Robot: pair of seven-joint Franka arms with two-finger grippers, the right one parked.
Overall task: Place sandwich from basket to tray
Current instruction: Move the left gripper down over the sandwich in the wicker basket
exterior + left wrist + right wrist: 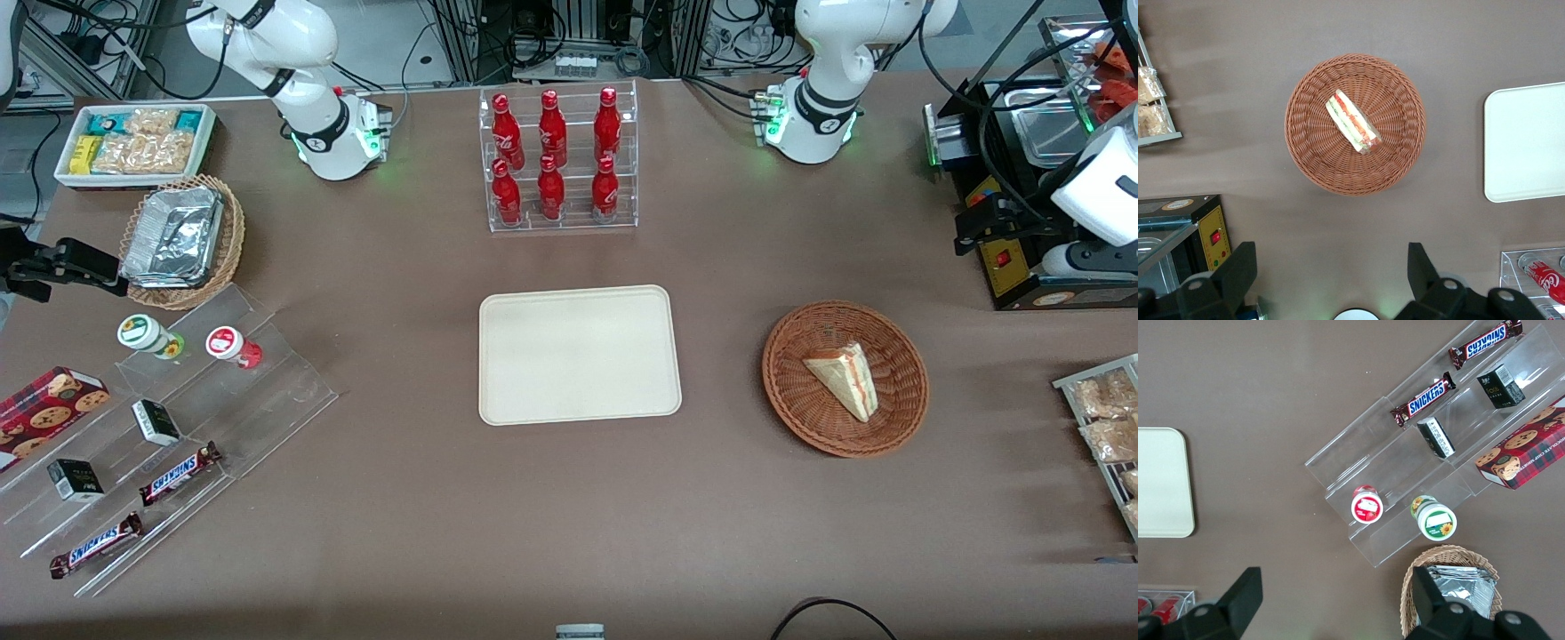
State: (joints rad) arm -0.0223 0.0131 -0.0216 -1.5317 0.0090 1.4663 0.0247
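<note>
The sandwich point(845, 380) point(1353, 122), a pale wedge with red and green filling on its edge, lies in the round reddish-brown wicker basket point(782, 391) point(1305, 153). The cream tray point(578, 356) point(1525, 143) lies flat and bare beside the basket, toward the parked arm's end. My left gripper point(969, 233) point(1330, 270) hangs high over the table, farther from the front camera than the basket and toward the working arm's end. It is open, with only bare table between its dark fingers point(1238, 267), and stands apart from the basket.
A clear rack of red bottles point(560, 160) stands farther from the front camera than the tray. A black appliance point(1022, 178) sits under the gripper. A wire rack of bagged snacks point(1107, 427) lies at the working arm's end. Clear stepped shelves with candy bars point(178, 427) lie at the parked arm's end.
</note>
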